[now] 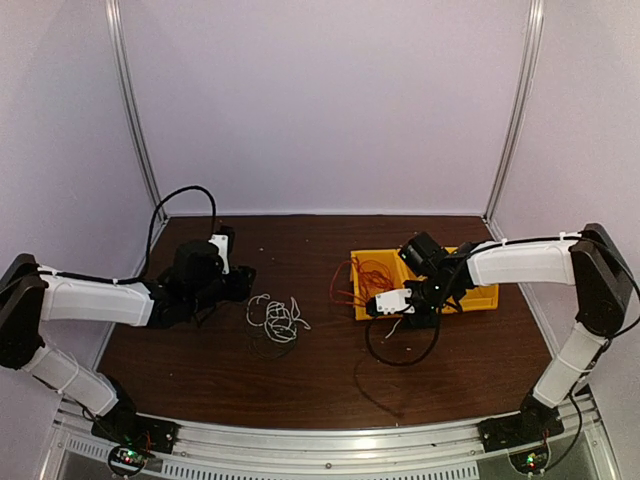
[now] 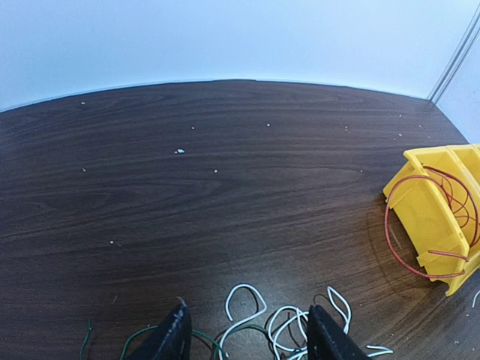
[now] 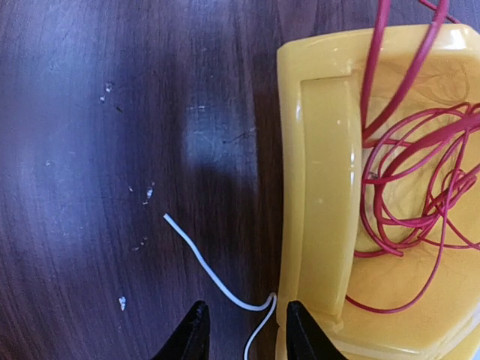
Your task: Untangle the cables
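A white cable (image 1: 276, 318) lies in loose loops on the table, with a dark green wire (image 2: 142, 336) running through it. A red cable (image 1: 372, 274) is coiled in the yellow bin (image 1: 480, 296) and hangs over its left wall. My right arm's own black cable (image 1: 400, 352) hangs in a loop above the table in front of the bin. My left gripper (image 1: 238, 278) is open and raised, with the white loops (image 2: 247, 311) showing between its fingertips (image 2: 174, 339). My right gripper (image 1: 405, 312) is partly open at the bin's front wall, with a white wire (image 3: 214, 274) passing between its jaws.
The yellow bin also shows at the right in the left wrist view (image 2: 431, 217), with the red cable (image 2: 397, 247) drooping over its side. Purple walls and metal posts (image 1: 135, 110) close in the table. Small white flecks dot the wood.
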You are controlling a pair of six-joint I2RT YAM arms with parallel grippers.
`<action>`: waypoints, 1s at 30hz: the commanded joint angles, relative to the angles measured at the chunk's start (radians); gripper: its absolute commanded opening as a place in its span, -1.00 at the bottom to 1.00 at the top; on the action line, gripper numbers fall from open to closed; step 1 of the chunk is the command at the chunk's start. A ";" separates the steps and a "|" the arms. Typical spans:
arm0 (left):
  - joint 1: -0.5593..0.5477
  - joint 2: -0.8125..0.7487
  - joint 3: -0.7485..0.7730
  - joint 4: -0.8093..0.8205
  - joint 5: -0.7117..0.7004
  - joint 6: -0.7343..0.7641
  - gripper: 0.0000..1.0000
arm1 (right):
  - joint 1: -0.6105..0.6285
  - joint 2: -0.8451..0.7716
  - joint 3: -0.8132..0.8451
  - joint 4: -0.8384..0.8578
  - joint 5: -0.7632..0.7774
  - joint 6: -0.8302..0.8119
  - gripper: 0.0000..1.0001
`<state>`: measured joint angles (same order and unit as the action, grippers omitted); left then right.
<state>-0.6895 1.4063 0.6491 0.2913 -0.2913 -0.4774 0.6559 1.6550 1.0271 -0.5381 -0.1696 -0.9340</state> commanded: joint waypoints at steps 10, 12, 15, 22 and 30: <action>-0.005 -0.006 -0.013 0.051 0.010 -0.012 0.07 | 0.036 0.048 0.012 0.092 0.103 -0.057 -0.70; -0.005 -0.001 -0.011 0.053 0.012 -0.012 0.07 | 0.037 0.040 0.004 0.102 0.112 -0.059 -0.83; -0.005 0.003 -0.009 0.057 0.013 -0.013 0.07 | 0.038 0.018 -0.004 0.091 0.110 -0.062 -1.00; -0.005 0.003 -0.012 0.060 0.010 -0.012 0.07 | 0.012 -0.101 0.069 -0.008 0.014 -0.003 -1.00; -0.005 0.006 -0.010 0.064 0.016 -0.010 0.07 | -0.160 -0.204 0.196 -0.051 -0.077 0.032 -1.00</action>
<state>-0.6895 1.4063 0.6434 0.2951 -0.2867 -0.4816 0.5804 1.4895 1.1770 -0.5671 -0.2016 -0.9329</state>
